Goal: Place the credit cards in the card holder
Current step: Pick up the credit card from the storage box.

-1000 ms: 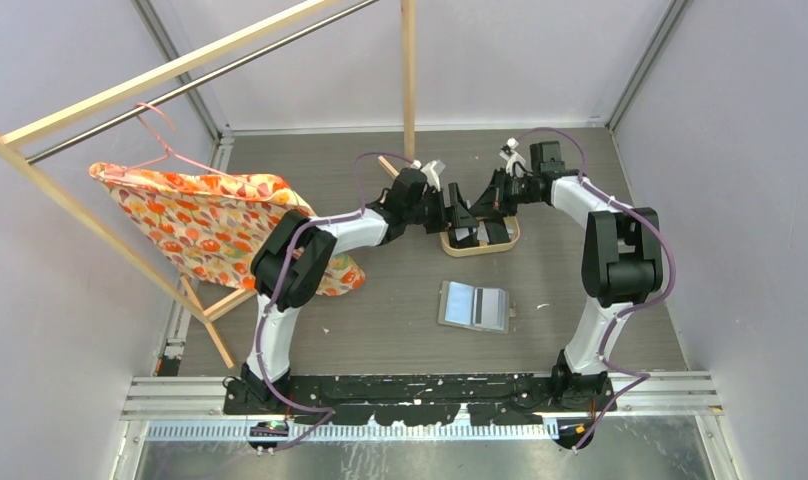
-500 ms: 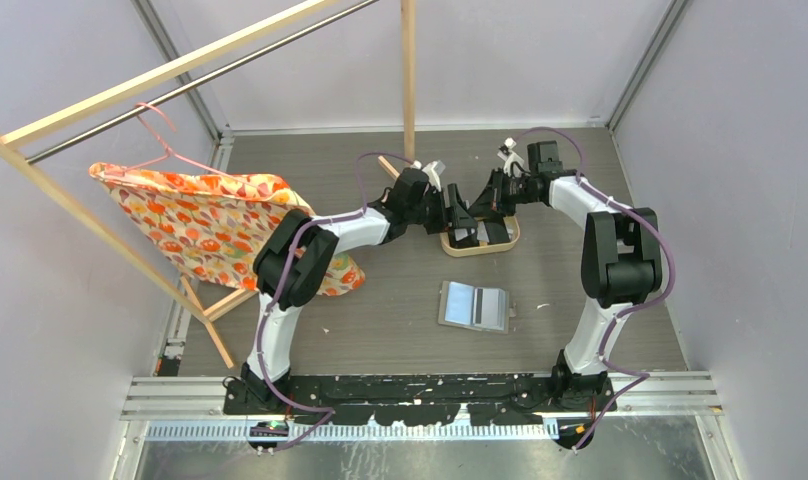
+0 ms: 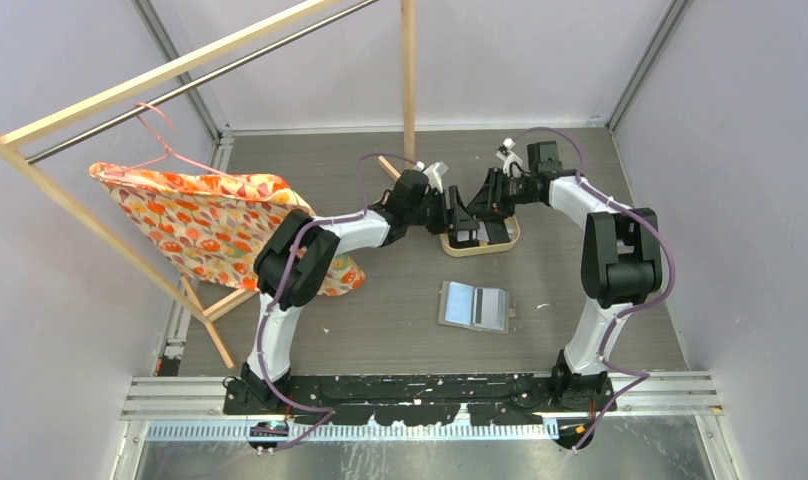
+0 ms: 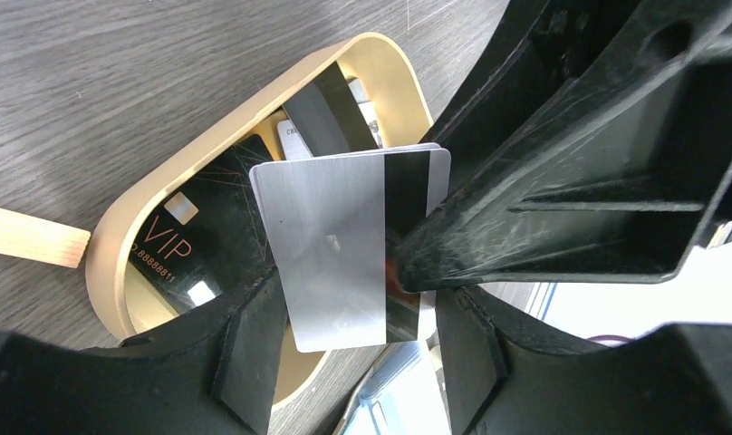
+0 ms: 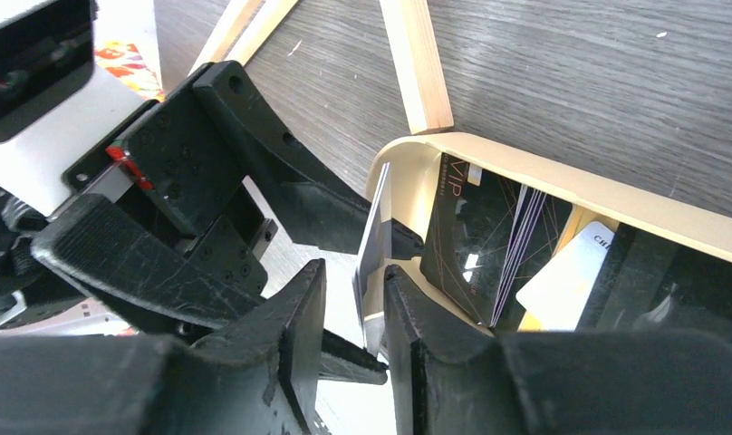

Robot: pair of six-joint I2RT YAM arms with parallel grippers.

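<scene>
Silver card [image 4: 331,249] stands between left gripper's [image 4: 358,331] jaws.

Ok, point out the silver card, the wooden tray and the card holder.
silver card [image 4: 331,254], left wrist view, its brushed face.
wooden tray [image 4: 104,272], left wrist view, its left rim.
card holder [image 3: 473,306], top external view, its open inside.
</scene>
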